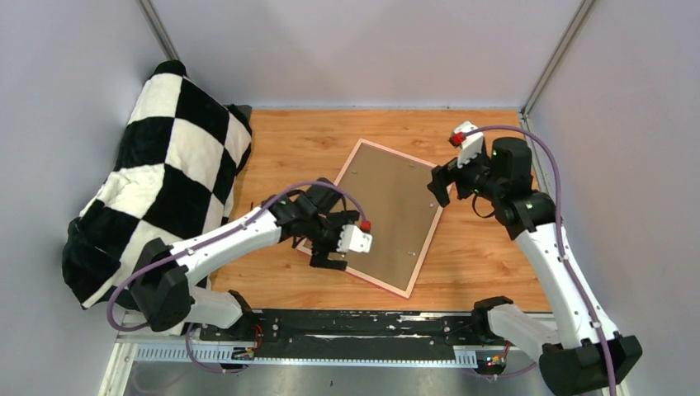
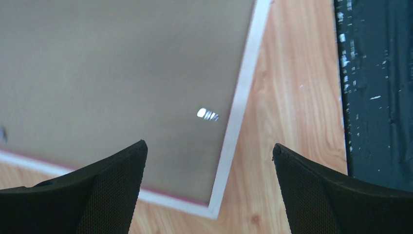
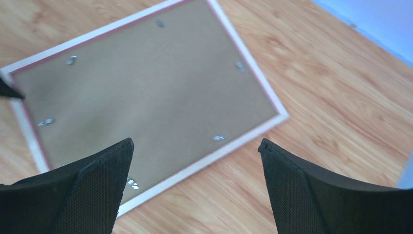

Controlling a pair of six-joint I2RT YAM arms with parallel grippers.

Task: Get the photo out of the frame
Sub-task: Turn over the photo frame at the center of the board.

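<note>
- so, the left jaws stand wide apart and hold nothing; their black fingers (image 2: pixel 109 195) straddle the near corner of the frame (image 2: pixel 237 109) from above, and i cannot tell whether they touch it.
- the right jaws are also spread wide and empty, hanging clear above the frame's far right side, with most of the back in view beyond their fingers (image 3: pixel 83 190).
- the frame lies flat and face down on the worktop (image 1: pixel 487 247), turned at a slant, its narrow pink border around a brown backing board (image 3: pixel 146 83).
- small metal tabs (image 3: pixel 218 137) sit along the inner edge of the board, and they seem to pin it in.
- the photo shows in no view; i judge it lies under the board, inside the frame.
- by my reading the task is at its opening step: the back is not yet undone and nothing is lifted.
- the next move likely calls for a fingertip brought low to turn the tabs aside, then an edge of the board pried up while the other arm steadies the frame.
- the left arm reaches in low from its base, wrist bent down over the frame's near left edge.
- the right arm rises steeply, elbow high, wrist folded back toward the frame.
- a black-and-white checked cushion (image 1: pixel 165 181) rests at the left, well apart from the frame.
</note>
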